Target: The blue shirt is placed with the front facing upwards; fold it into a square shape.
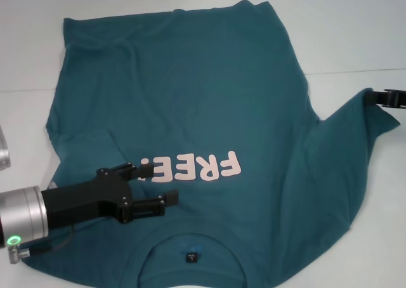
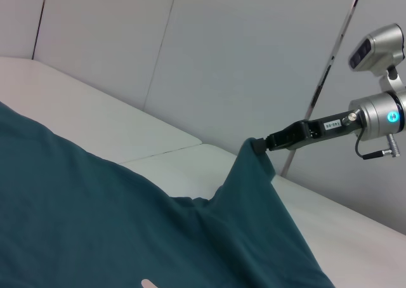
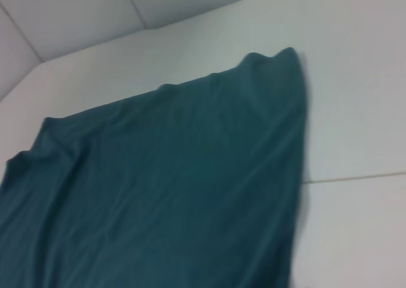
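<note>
1 blue shirt [image 1: 190,110] lies face-up on the table [image 1: 355,28]: soft, light, limp. Right gripper [image 1: 370,98] pinches the sleeve edge; left gripper [image 1: 155,185] hovers spread above the chest. Grip hems.

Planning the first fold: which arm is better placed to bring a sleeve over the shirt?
Probably the right: its pincer already grips the sleeve edge, lifted off the table. The left pincer hovers open over the shirt's chest.
</note>
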Robot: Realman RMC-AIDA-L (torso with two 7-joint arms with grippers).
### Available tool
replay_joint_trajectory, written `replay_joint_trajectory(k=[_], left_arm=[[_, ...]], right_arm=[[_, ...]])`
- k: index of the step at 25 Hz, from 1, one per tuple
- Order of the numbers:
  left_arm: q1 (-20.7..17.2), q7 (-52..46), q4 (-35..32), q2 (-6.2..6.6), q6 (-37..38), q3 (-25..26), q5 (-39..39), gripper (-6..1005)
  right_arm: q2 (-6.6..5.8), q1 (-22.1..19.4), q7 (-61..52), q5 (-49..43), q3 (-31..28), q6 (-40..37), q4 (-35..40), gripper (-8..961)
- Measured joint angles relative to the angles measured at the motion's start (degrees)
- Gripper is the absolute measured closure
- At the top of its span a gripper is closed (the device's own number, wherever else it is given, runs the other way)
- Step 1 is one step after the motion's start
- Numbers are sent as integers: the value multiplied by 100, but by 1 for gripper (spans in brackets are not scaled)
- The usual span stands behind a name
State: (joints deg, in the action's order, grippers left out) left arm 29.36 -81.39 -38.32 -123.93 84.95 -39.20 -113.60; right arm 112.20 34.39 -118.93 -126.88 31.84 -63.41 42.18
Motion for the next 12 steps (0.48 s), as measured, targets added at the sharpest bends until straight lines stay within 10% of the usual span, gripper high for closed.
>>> replay_joint_trajectory(k=[12], left_arm=[[9,0,1,0,-64,0,-2,113]], right_arm=[[376,617,78,-31,1029,6,-54,920]])
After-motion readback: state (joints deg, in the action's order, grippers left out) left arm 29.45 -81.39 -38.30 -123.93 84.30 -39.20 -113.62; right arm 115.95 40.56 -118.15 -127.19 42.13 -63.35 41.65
